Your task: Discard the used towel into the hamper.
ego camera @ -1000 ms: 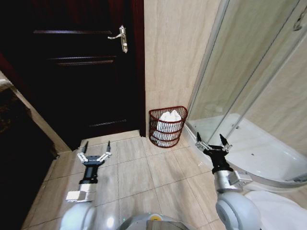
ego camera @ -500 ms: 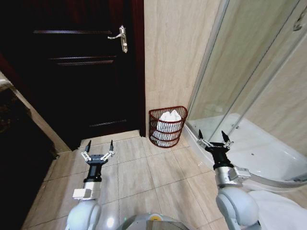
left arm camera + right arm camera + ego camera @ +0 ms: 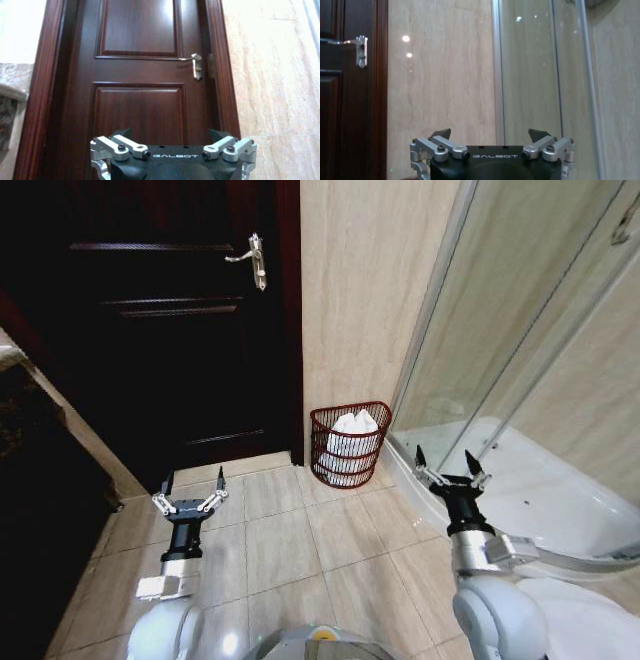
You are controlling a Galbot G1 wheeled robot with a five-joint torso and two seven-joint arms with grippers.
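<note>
From where I stand, the nearest things are the robot's two arms, held low over the floor and both empty. The left tool (image 3: 187, 494) hangs at about eight o'clock over the tan floor tiles (image 3: 280, 550), its two dark pointed fingers spread wide, released, with nothing between them. The right tool (image 3: 450, 469) sits at about four o'clock, just before the curved rim of the white shower tray (image 3: 560, 510), equally splayed and holding nothing. Both point forward and stand well apart from each other, which I take as a resting carriage rather than a reach: neither is aimed down at anything.

Farther off, near the middle of the head view and a touch toward one o'clock, the hamper (image 3: 349, 444) stands on the floor in the corner, tight against the beige stone-look wall (image 3: 360, 290) and just beside the shower's metal-framed glass panel (image 3: 500, 330). It is a round openwork basket of thin dark red wire ribs and hoops, narrowing toward the base. Soft, crumpled white cloth, I judge the towel (image 3: 353, 438), already fills it up to the rim, so the task looks done.

Beyond, at eleven o'clock, a glossy dark panelled door (image 3: 180, 330) carries a silver lever handle (image 3: 252, 259).
</note>
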